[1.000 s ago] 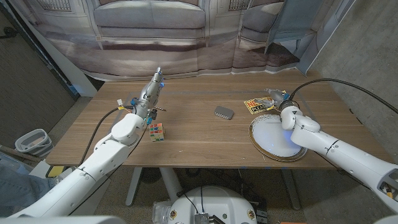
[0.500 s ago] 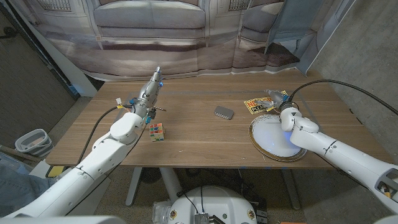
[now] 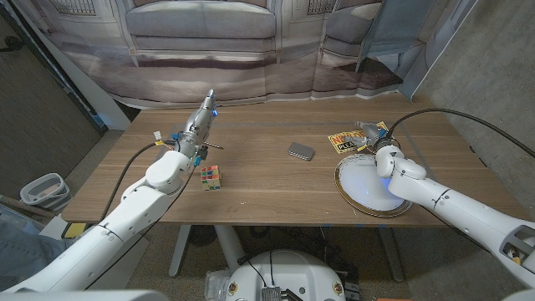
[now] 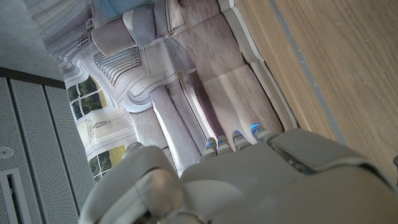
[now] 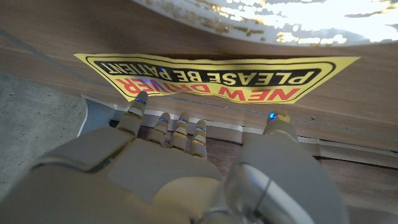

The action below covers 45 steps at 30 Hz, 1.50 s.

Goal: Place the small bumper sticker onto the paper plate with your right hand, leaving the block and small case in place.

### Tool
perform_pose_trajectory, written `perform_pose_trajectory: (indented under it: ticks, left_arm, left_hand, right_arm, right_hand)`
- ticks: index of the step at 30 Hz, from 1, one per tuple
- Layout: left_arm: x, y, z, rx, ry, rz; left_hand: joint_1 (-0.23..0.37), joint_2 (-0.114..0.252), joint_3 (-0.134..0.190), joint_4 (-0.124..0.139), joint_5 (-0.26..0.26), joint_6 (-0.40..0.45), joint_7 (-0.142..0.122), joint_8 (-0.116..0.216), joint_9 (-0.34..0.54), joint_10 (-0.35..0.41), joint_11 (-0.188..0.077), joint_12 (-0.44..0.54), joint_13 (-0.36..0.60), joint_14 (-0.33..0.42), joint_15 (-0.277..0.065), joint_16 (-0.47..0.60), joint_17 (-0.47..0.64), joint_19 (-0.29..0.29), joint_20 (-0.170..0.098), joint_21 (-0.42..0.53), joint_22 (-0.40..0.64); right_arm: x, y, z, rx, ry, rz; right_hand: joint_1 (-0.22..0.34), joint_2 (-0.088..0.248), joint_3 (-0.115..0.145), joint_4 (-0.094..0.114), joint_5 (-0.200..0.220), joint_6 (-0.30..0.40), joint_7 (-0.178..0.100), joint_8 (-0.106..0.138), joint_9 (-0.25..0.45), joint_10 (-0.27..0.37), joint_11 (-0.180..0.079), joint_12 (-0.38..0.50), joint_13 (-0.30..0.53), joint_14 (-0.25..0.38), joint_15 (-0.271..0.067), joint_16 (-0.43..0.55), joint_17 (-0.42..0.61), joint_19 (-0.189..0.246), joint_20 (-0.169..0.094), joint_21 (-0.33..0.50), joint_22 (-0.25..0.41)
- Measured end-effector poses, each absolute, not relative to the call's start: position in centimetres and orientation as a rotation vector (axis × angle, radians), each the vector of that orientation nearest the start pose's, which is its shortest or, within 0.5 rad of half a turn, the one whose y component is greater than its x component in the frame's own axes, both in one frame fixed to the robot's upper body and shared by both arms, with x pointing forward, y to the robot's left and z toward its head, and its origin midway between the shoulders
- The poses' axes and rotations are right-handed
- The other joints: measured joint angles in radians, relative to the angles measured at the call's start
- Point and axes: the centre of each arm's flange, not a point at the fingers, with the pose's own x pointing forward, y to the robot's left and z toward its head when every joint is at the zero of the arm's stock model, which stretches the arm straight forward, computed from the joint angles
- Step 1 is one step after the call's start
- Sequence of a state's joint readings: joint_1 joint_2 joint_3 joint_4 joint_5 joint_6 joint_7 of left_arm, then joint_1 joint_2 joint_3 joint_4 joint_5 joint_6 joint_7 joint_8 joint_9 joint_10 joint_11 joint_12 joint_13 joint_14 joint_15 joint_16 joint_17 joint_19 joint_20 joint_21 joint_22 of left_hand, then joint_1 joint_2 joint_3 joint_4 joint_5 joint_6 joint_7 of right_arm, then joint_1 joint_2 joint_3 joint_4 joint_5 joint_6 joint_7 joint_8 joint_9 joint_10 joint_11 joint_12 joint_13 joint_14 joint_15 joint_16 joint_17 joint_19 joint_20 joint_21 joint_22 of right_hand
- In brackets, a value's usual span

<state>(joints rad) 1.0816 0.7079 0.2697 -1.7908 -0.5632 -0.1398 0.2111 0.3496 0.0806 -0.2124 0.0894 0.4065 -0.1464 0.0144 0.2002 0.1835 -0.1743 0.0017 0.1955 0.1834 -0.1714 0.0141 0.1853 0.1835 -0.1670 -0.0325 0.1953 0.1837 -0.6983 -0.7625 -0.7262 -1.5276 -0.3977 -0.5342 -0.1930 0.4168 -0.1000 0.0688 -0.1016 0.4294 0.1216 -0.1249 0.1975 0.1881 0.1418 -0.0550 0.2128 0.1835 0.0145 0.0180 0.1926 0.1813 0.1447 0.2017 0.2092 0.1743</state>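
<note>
Two robot hands are seen: the right robot hand (image 3: 373, 134), fingers apart and holding nothing, is poised by the sticker (image 3: 349, 140), which lies on the surface (image 3: 267, 180) right of centre, just beyond the plate (image 3: 372, 187). The left robot hand (image 3: 201, 122) is held open at upper left.

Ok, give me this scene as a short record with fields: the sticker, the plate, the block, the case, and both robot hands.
sticker: yellow bumper sticker flat on the table, just beyond the plate
plate: paper plate, nothing on it
block: colour cube near the left forearm
case: small grey case mid-table
right robot hand: at the sticker's edge, fingers apart
left robot hand: fingers extended, holding nothing
</note>
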Motion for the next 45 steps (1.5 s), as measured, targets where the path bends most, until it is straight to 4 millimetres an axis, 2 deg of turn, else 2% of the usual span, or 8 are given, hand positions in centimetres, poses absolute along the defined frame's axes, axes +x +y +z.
perform_pose_trajectory:
  ticks: [11,20,34,36,45]
  left_arm:
    - [56.38,28.85,-0.12,0.108,-0.648,-0.127]
    - [56.45,28.70,-0.19,0.106,-0.647,-0.129]
    - [56.54,28.57,-0.30,0.110,-0.641,-0.129]
    - [56.55,28.55,-0.27,0.111,-0.641,-0.129]
    - [56.58,28.47,-0.31,0.112,-0.639,-0.130]
  left_hand:
    - [0.000,0.000,-0.003,0.003,0.000,0.000,0.000,0.000,0.000,0.000,0.000,0.000,0.000,0.000,0.000,0.000,0.000,0.000,0.000,0.000,0.000]
    - [0.000,0.000,-0.007,-0.001,0.000,0.000,0.000,0.000,0.000,0.000,0.000,0.000,0.000,0.000,0.000,0.000,0.000,0.000,0.000,0.000,0.000]
    - [0.004,0.004,-0.011,0.003,0.000,0.000,0.000,0.000,0.000,0.000,0.000,0.000,0.000,0.000,0.000,0.000,0.000,0.000,0.000,0.000,0.000]
    - [0.004,0.004,-0.011,0.003,0.000,0.000,0.000,0.000,0.000,0.000,0.000,0.000,0.000,0.000,0.000,0.000,0.000,0.000,0.000,0.000,0.000]
    - [0.004,0.004,-0.011,0.003,0.000,0.000,0.000,0.000,0.000,0.000,0.000,0.000,0.000,0.000,0.000,0.000,0.000,0.000,0.000,0.000,0.000]
  right_arm:
    - [66.12,-31.73,-3.59,-1.333,-0.211,-0.320]
    - [66.21,-32.00,-3.74,-1.341,-0.196,-0.320]
    - [66.72,-31.86,-4.16,-1.358,-0.176,-0.316]
    - [66.76,-31.86,-4.21,-1.358,-0.174,-0.316]
    - [66.93,-31.93,-4.40,-1.355,-0.166,-0.315]
  right_hand:
    - [0.005,0.005,0.000,0.000,0.004,0.005,-0.005,0.000,0.000,0.003,0.003,0.007,0.000,0.018,-0.007,0.000,0.000,0.040,-0.002,0.006,0.000]
    - [0.014,0.007,0.000,0.000,0.008,0.005,-0.005,0.000,0.000,0.012,0.005,0.008,0.000,0.018,-0.007,0.000,0.000,0.050,0.008,0.010,0.000]
    - [0.036,0.019,0.005,-0.005,0.008,0.010,-0.001,0.000,0.000,0.016,0.009,0.008,0.000,0.027,-0.009,0.000,0.000,0.070,0.005,0.010,0.000]
    - [0.048,0.031,0.010,-0.010,0.008,0.010,-0.001,0.000,0.000,0.017,0.010,0.008,0.000,0.035,-0.006,0.000,0.000,0.093,-0.001,0.016,0.000]
    - [0.076,0.042,0.017,-0.017,0.008,0.013,0.002,0.000,0.000,0.017,0.021,0.008,0.000,0.072,0.007,0.004,0.000,0.184,-0.016,0.035,-0.001]
